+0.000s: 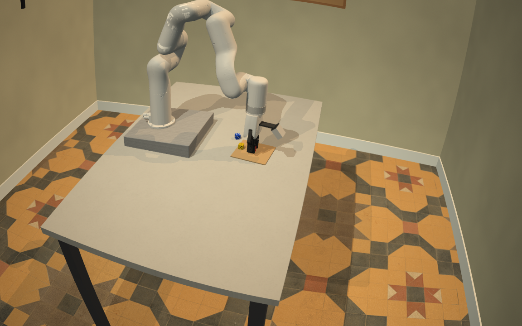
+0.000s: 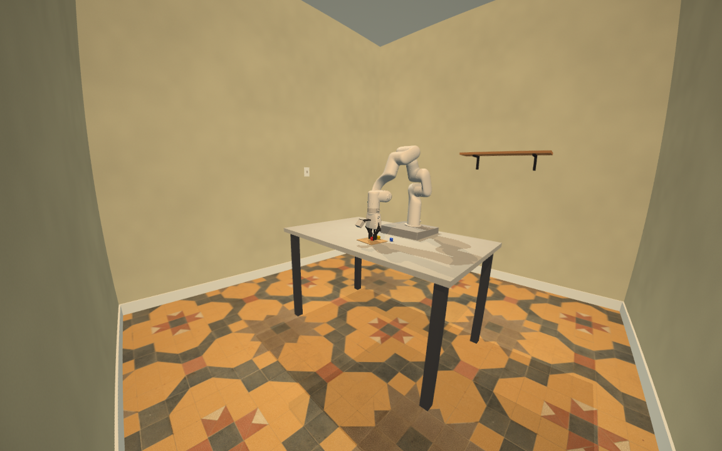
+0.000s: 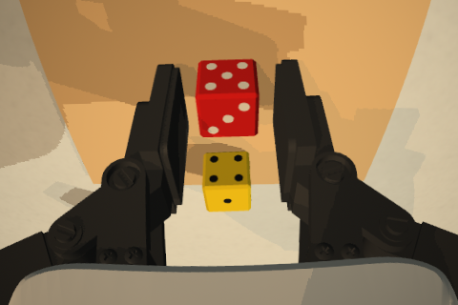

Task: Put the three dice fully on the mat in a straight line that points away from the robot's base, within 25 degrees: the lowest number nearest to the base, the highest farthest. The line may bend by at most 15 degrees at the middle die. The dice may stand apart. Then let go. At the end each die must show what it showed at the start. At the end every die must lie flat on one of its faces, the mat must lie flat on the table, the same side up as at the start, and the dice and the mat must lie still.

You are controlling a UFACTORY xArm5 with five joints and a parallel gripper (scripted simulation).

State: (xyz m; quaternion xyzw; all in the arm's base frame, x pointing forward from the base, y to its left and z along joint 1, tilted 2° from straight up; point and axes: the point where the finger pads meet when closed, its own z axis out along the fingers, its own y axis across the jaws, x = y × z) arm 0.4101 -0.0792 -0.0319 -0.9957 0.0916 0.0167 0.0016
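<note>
Wrist view: the red die (image 1: 257, 148) (image 2: 371, 238) (image 3: 227, 97) is being flanked without contact by the parted fingers of the gripper (image 1: 252, 151) (image 2: 372, 238) (image 3: 229, 92), above the mat (image 1: 263, 159) (image 2: 361, 240) (image 3: 363, 57).

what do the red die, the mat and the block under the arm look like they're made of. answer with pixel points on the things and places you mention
Red die (image 3: 227, 100): probably plastic, smooth, evenly coloured, pale pips.
Mat (image 1: 262, 157) (image 3: 353, 33): unclear; thin, plain orange-tan and matte, perhaps card or cork.
Block (image 1: 153, 141) (image 2: 419, 232): perhaps grey-stained wood, matte, with fine streaks like grain.

Pale table (image 1: 173, 194) (image 2: 318, 230) (image 3: 262, 243), tan mat (image 1: 262, 157) (image 2: 363, 241) (image 3: 358, 33) lying flat, blue die (image 1: 237, 136) (image 2: 391, 239) near the mat, grey base slab (image 1: 187, 131) (image 2: 425, 230)
</note>
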